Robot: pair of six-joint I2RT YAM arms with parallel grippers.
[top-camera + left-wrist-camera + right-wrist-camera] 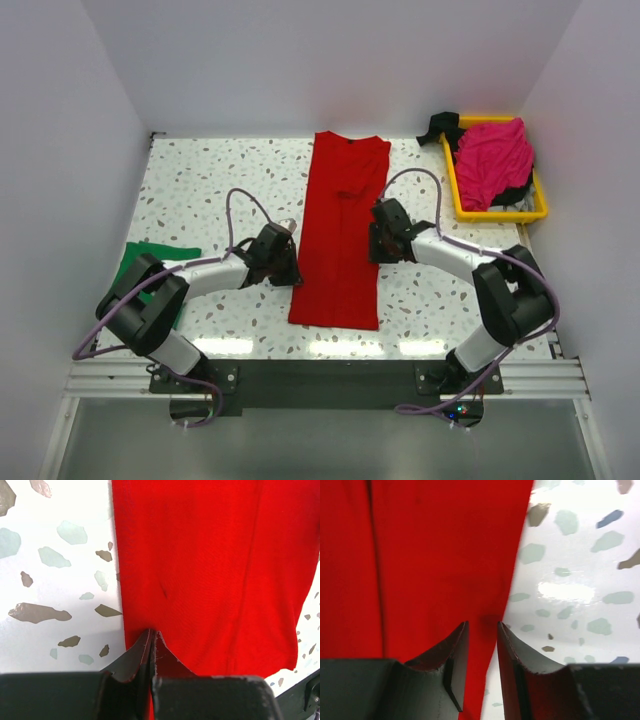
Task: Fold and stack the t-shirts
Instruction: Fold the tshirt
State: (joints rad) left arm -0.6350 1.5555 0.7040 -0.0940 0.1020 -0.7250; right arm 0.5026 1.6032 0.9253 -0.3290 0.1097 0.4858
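The bright red cloth t-shirt (340, 230) lay in the middle of the white speckled stone-look table (200, 190) as a long narrow strip. Its sides were turned in, its collar was toward twelve o'clock and its hem toward six, so I judged the lengthwise folding done and the crosswise fold not yet made. My left gripper (153, 632) sat at the strip's nine o'clock edge with its fingers pressed together, pinching a small pucker of the red hem-side cloth. My right gripper (482, 625) sat at the three o'clock edge with its fingers a little apart. The shirt's edge ran under the gap between them, and as far as I could see nothing was clamped there. Nothing was stacked. The green cloth t-shirt (150, 262) lay at nine o'clock near the table's edge, partly hidden under my left arm, and I could not tell whether it was properly folded. The magenta-pink cloth t-shirt (492, 160) was bunched up in the yellow plastic tray (455, 195) at about two o'clock, with a crumpled black cloth (440, 125) hanging over the tray's far corner, so that shirt looked wholly untouched. Nothing lay on the red strip, and the table around it seemed free enough for the next fold. My own left arm over the green shirt was the one obstruction I could make out.
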